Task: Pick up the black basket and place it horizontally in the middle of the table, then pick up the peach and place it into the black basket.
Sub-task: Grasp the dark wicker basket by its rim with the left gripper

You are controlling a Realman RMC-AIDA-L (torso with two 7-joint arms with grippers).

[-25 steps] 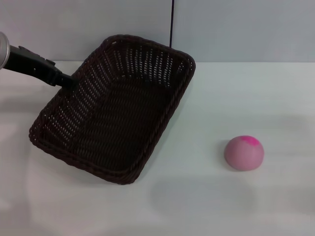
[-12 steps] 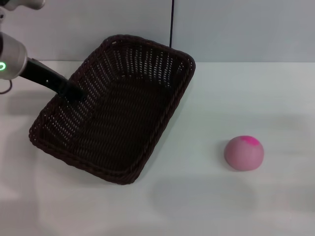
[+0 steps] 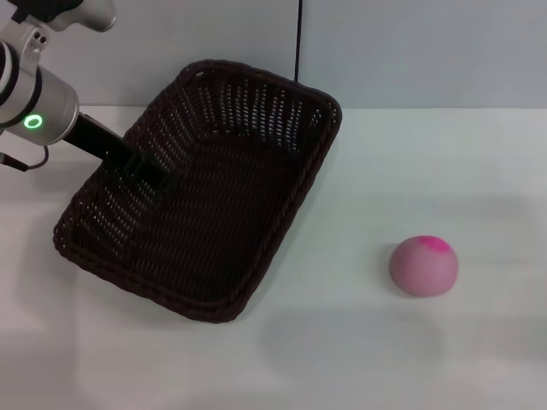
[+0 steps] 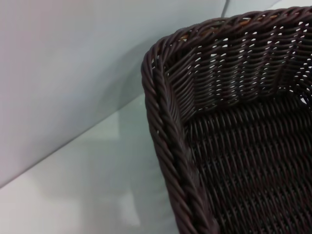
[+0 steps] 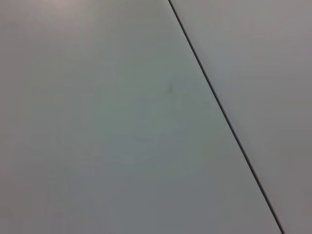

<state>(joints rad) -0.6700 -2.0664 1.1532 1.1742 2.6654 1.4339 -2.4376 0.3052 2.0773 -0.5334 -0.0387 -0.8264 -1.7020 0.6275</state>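
Observation:
The black basket (image 3: 286, 224) lies at an angle on the left half of the white table (image 3: 410, 162), one short end toward the back wall. My left gripper (image 3: 142, 167) reaches in from the upper left and sits at the basket's left long rim, dark against the weave. The left wrist view shows the basket's rounded corner and braided rim (image 4: 165, 126) close up. The peach (image 3: 424, 266), pale pink with a magenta patch, rests on the table to the right of the basket and apart from it. My right gripper is out of view.
A grey wall (image 3: 410, 51) with a dark vertical seam (image 3: 298, 38) stands right behind the table and close to the basket's far end. The right wrist view shows only a plain grey surface with a dark line (image 5: 219, 112).
My left arm has come in from the left and its gripper has moved right and down over the basket's left rim. The basket has shifted slightly to the right. The peach has not moved.

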